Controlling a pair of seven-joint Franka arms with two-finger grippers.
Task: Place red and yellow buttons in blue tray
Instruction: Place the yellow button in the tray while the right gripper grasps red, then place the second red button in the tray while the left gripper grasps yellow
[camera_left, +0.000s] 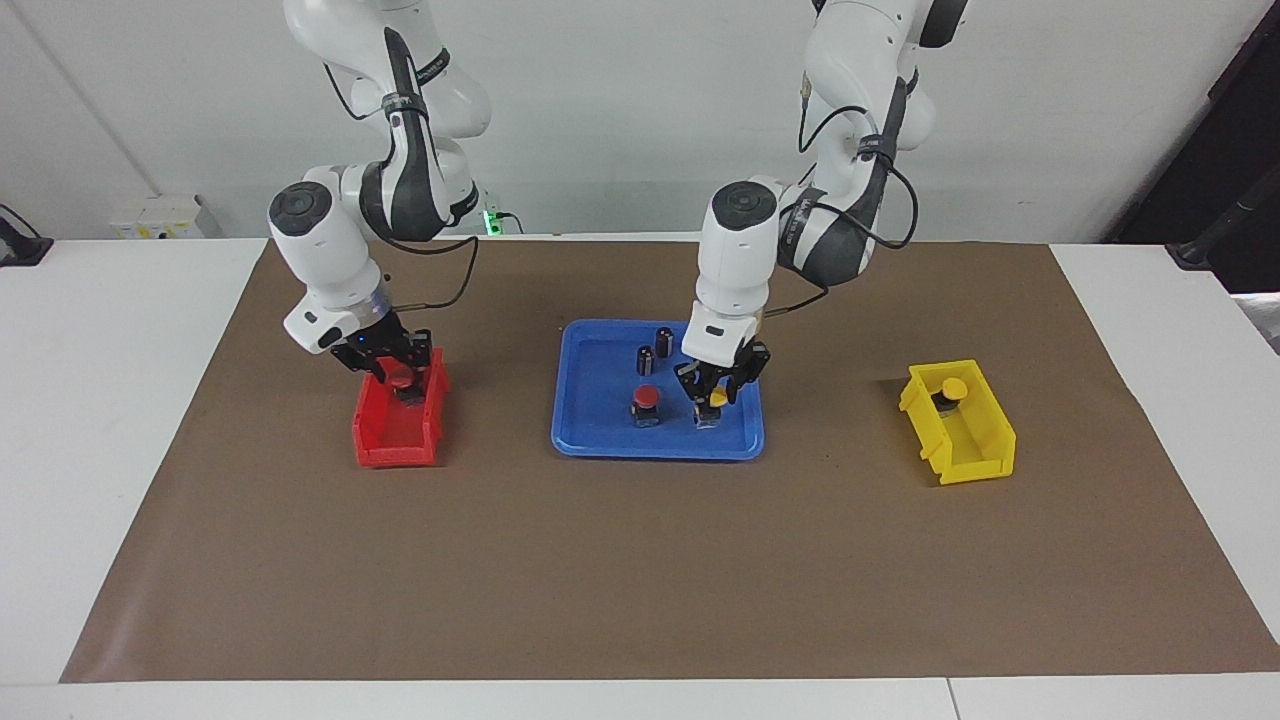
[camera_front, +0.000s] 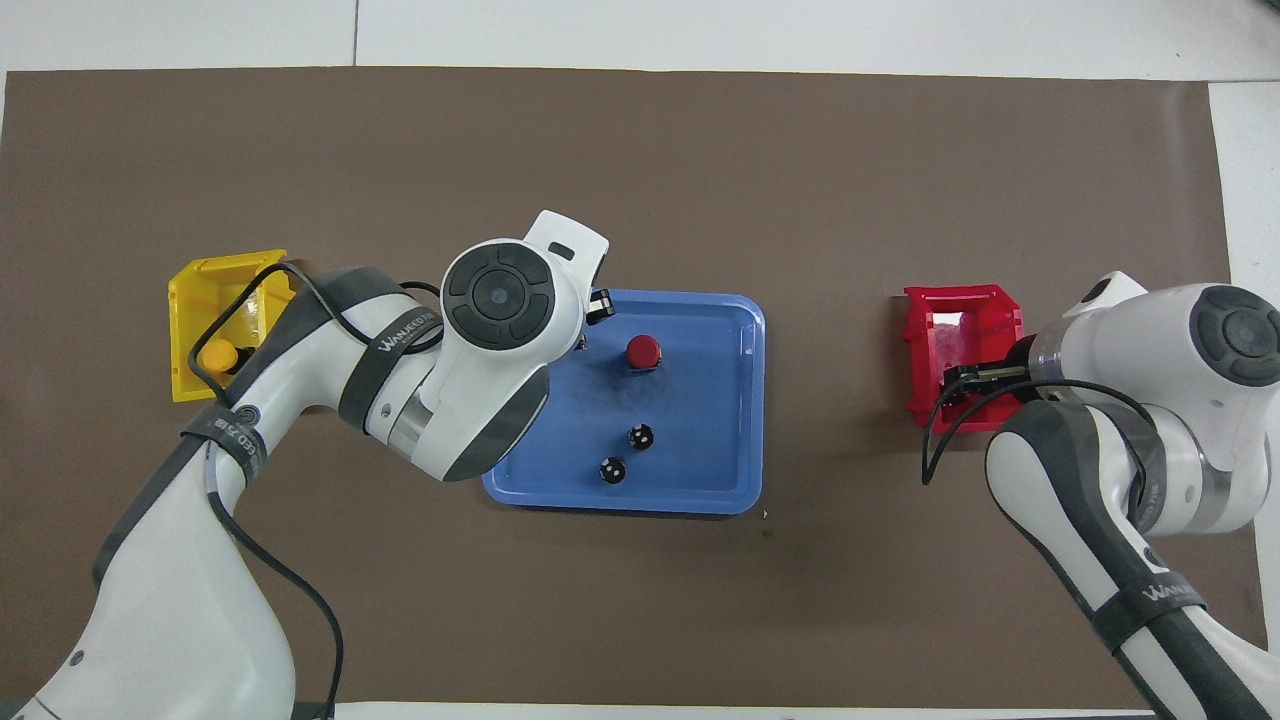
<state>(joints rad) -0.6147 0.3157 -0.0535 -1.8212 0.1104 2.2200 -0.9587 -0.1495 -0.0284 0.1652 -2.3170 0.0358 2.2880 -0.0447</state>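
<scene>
Brown paper covers the white bench (camera_left: 100, 420), and the blue tray (camera_left: 590, 435) sits at its middle. The left claw (camera_left: 712, 400) hangs over the tray, at the part toward the left arm's end, clamped on a yellow button (camera_left: 717, 398) whose dark base is still a few centimetres above the tray floor; in the overhead view the arm's wrist covers this claw and its load. Just beside it in the tray stands a red button (camera_left: 646, 397) upright, its cap showing clearly from above (camera_front: 643, 350). Two capless dark cylinders (camera_left: 655, 351) stand in the tray nearer to the robots than the red button, close to each other but apart. The right claw (camera_left: 398, 372) is over the red bin (camera_left: 385, 445), at the bin's end nearer to the robots, with a second red button (camera_left: 400, 376) between its fingers; whether they already grip the cap or only bracket it I cannot tell. That bin lies toward the right arm's end of the bench, well apart from the tray. Toward the left arm's end lies the yellow bin (camera_left: 975, 455), and in it, at the end nearer to the robots, rests the other yellow button (camera_left: 953, 390), untouched, its cap also visible from overhead (camera_front: 217, 354).
</scene>
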